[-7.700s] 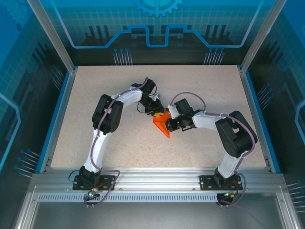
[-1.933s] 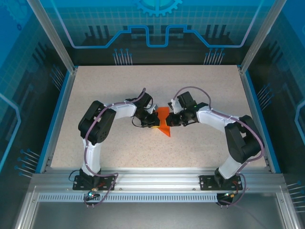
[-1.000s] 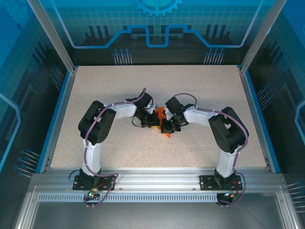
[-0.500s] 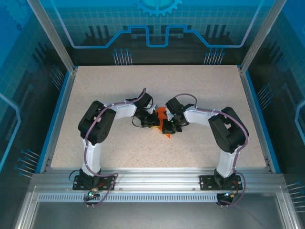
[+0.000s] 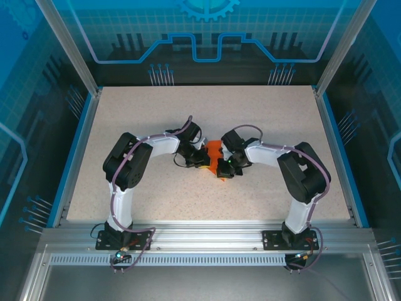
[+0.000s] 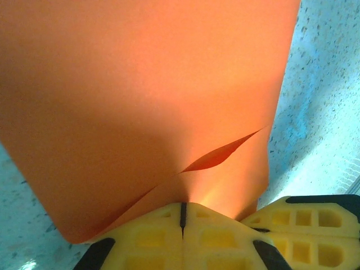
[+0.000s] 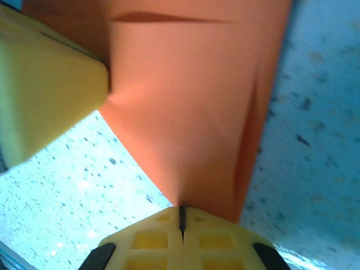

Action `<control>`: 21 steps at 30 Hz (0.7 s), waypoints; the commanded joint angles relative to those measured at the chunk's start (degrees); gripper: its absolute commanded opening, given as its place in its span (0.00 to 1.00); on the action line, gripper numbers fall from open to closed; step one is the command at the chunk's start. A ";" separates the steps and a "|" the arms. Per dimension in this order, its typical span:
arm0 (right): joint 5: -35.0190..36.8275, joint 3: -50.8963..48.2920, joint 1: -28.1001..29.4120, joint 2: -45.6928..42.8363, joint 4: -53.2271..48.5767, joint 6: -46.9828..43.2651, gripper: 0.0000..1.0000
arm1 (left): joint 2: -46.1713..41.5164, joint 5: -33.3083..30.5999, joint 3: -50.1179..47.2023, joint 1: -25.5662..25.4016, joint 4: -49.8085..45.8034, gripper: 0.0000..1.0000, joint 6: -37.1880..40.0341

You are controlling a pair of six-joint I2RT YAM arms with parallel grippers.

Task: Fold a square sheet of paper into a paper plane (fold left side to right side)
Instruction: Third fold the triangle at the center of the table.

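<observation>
From above, the orange paper (image 5: 215, 150) lies in the middle of the table (image 5: 156, 113), its long axis running far to near. The left gripper (image 5: 203, 162) meets it from the left. The right gripper (image 5: 223, 169) comes from the right, slightly nearer.

In the left wrist view, the fingers (image 6: 152, 236) are pressed together on the paper's edge. The sheet spreads away ahead, with one layer gaping open.

In the right wrist view, the right gripper's shut fingers press on the sheet near a corner, and the left gripper's finger (image 7: 50, 95) touches the sheet at left. Neither arm seems nearer to the paper, since both touch it.

The square sheet of paper (image 5: 215, 149) lies between left tool (image 6: 183, 211) and right tool (image 7: 181, 215).
</observation>
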 commanded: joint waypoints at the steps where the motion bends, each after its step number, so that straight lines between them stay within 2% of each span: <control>1: 1.55 -3.04 -1.37 -1.75 -6.60 -0.42 0.00 | 1.64 -6.72 -0.57 -0.08 -5.59 0.00 1.70; 9: 0.99 -7.98 -2.50 -3.93 -6.04 -0.40 0.00 | 1.73 -6.87 -0.47 -0.13 -5.65 0.00 1.85; 16: -0.48 -6.88 -2.70 -5.26 -7.07 -1.75 0.00 | 1.64 -6.54 -0.35 -0.12 -5.59 0.00 1.55; 21: -3.32 -4.42 -2.70 -9.54 -5.47 -2.18 0.00 | 1.64 -5.92 -0.27 -0.09 -5.17 0.00 1.01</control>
